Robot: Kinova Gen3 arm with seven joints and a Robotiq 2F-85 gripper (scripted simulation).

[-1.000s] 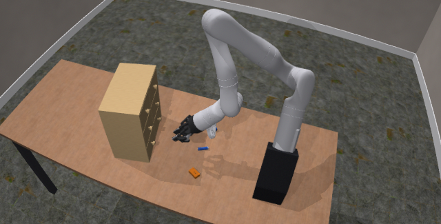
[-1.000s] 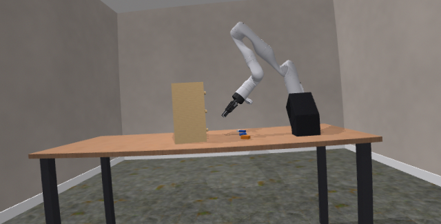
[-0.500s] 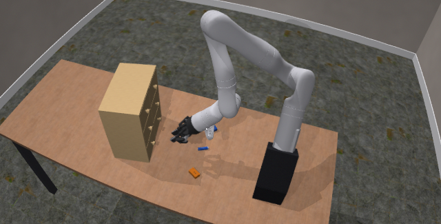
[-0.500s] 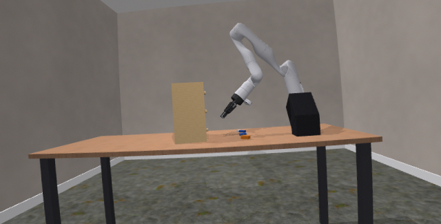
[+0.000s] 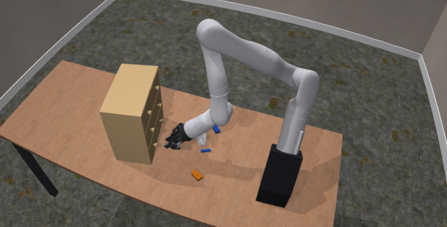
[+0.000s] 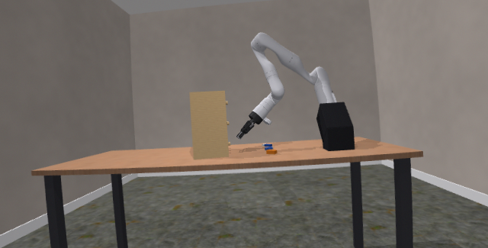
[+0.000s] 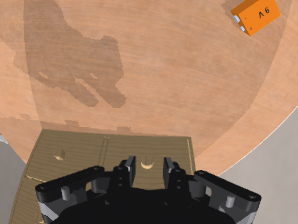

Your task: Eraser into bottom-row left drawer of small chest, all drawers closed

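The small wooden chest (image 5: pixel 132 112) stands on the table with its knobbed drawer fronts facing the arm; all drawers look pushed in. My gripper (image 5: pixel 172 144) hangs low in front of the bottom row, a short way off the front, also in the side view (image 6: pixel 240 136). In the wrist view its fingers are narrowed to a small gap with nothing between them, and a bottom-row knob (image 7: pixel 147 165) shows through the gap. A blue block (image 5: pixel 216 128), likely the eraser, lies on the table behind the wrist, partly hidden by the arm.
An orange block (image 5: pixel 197 174) lies nearer the table's front edge and shows in the wrist view (image 7: pixel 254 11). The black arm base (image 5: pixel 279 174) stands at the right.
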